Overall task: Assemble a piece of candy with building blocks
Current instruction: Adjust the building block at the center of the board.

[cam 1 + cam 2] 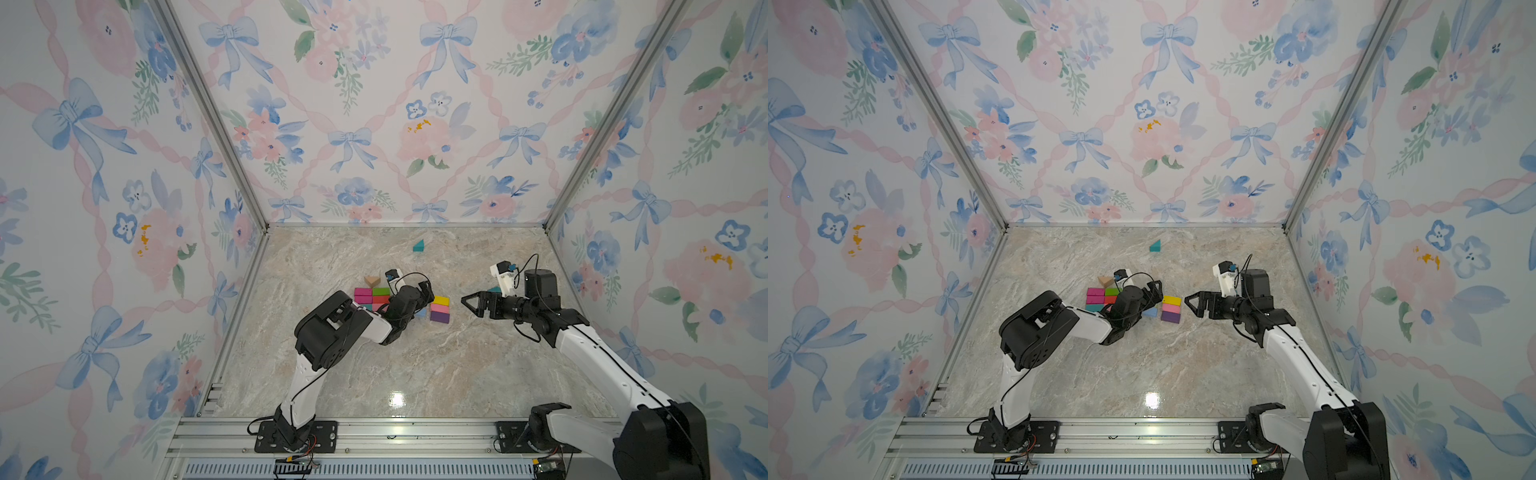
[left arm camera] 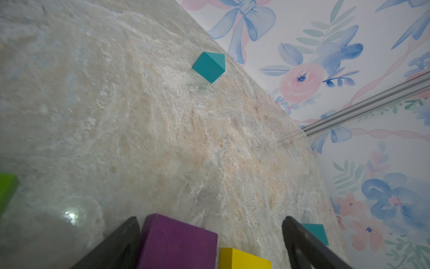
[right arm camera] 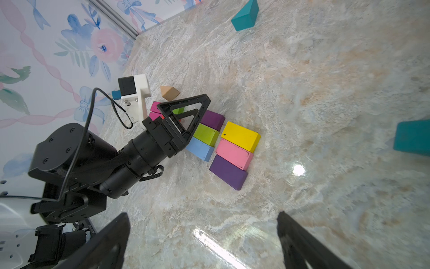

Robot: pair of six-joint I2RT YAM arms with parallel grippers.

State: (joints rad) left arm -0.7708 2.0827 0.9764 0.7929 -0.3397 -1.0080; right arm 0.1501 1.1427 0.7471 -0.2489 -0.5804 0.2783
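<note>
Over bricks point(image 1: 440, 308), left hand point(image 1: 424, 291) covers several

About twelve bricks point(image 3: 240, 139) in view; three triangular prisms point(image 3: 245, 16).

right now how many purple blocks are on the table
2. One purple block ends the yellow, pink, purple row on the robot's side. The other purple block lies beside the yellow brick at the left hand. More may hide under the left arm.

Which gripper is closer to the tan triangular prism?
Left. The left gripper hangs over the bricks next to the tan triangular prism; the right gripper is past the yellow brick, farther off.
</note>
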